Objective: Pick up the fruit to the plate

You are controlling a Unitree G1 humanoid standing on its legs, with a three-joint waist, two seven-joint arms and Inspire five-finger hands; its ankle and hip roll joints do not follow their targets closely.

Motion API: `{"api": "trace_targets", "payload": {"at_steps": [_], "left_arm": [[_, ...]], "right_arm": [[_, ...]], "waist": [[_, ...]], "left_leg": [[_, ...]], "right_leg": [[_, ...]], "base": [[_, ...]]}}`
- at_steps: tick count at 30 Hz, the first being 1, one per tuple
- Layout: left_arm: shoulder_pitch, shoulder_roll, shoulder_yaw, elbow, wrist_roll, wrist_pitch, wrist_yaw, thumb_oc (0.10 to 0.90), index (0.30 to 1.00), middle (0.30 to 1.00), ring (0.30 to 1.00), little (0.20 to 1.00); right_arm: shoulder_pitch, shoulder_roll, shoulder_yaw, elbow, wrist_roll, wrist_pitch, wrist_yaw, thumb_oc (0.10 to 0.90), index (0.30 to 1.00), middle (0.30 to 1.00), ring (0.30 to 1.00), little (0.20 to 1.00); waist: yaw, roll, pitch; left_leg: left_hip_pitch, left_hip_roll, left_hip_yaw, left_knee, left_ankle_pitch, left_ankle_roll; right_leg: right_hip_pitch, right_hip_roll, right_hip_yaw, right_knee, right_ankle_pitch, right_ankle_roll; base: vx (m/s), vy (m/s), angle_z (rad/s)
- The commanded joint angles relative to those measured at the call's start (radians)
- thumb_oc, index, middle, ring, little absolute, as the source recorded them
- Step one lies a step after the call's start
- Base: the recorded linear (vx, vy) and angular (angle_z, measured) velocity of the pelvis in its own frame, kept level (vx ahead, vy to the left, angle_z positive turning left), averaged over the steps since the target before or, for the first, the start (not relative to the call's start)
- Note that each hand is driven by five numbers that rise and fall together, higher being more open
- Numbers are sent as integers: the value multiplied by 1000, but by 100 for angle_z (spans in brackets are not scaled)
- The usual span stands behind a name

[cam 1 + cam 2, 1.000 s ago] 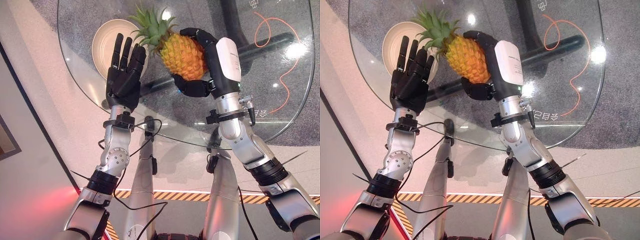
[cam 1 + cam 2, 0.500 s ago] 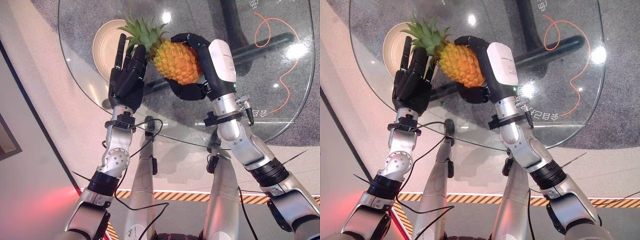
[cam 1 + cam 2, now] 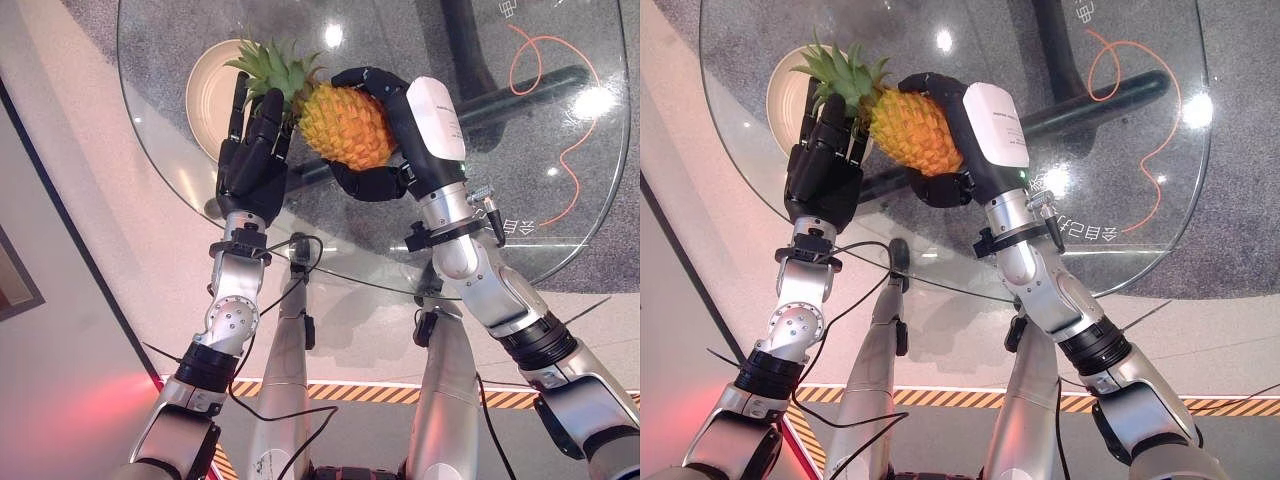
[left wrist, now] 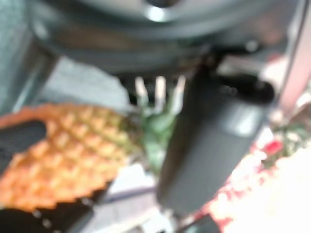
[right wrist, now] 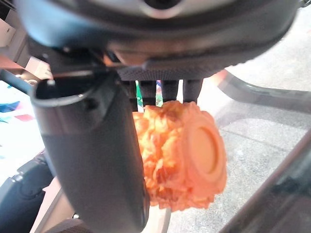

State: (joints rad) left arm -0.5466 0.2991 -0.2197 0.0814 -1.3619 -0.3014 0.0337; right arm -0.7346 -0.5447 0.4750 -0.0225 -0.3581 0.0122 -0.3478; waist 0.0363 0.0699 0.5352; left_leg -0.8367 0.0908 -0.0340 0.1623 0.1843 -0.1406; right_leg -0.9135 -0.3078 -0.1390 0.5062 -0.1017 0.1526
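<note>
My right hand (image 3: 398,98) is shut on a yellow-orange pineapple (image 3: 345,125) and holds it on its side above the glass table (image 3: 570,190). Its fingers wrap over the top and its thumb (image 5: 92,145) presses the underside; the fruit's flat base (image 5: 204,150) faces the wrist. The green crown (image 3: 268,66) points left and overlaps the rim of the cream plate (image 3: 205,95) at the table's far left. My left hand (image 3: 250,170) is open beside the crown, fingers straight and touching the leaves (image 4: 158,128).
The round glass top ends beneath my wrists and forearms. Through it I see the table's dark base bar (image 3: 520,90) and the grey floor; an orange line runs across the glass. A yellow-black striped line (image 3: 350,390) marks the floor near me.
My right hand has carried the pineapple left, bringing its crown over the plate's rim. My left hand stayed in place, and its fingers now meet the leaves.
</note>
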Motion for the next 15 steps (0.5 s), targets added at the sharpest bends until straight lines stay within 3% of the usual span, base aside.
{"api": "trace_targets", "payload": {"at_steps": [1,15], "left_arm": [[-105,-7,1,-167,39,-46,-83,800,900,900,900,900],[-107,2,0,-167,74,-83,-14,800,900,900,900,900]], "right_arm": [[-143,18,48,-218,-4,-118,16,100,300,300,300,200],[-170,14,93,-245,-4,-129,95,100,300,300,300,200]], "waist": [[5,-7,-15],[9,-9,-15]], "left_leg": [[0,-46,28,94,-84,55],[0,-47,25,97,-81,56]], "right_leg": [[74,65,-9,-193,173,-9],[76,70,-9,-191,171,-12]], "base": [[0,0,0],[0,0,0]]}}
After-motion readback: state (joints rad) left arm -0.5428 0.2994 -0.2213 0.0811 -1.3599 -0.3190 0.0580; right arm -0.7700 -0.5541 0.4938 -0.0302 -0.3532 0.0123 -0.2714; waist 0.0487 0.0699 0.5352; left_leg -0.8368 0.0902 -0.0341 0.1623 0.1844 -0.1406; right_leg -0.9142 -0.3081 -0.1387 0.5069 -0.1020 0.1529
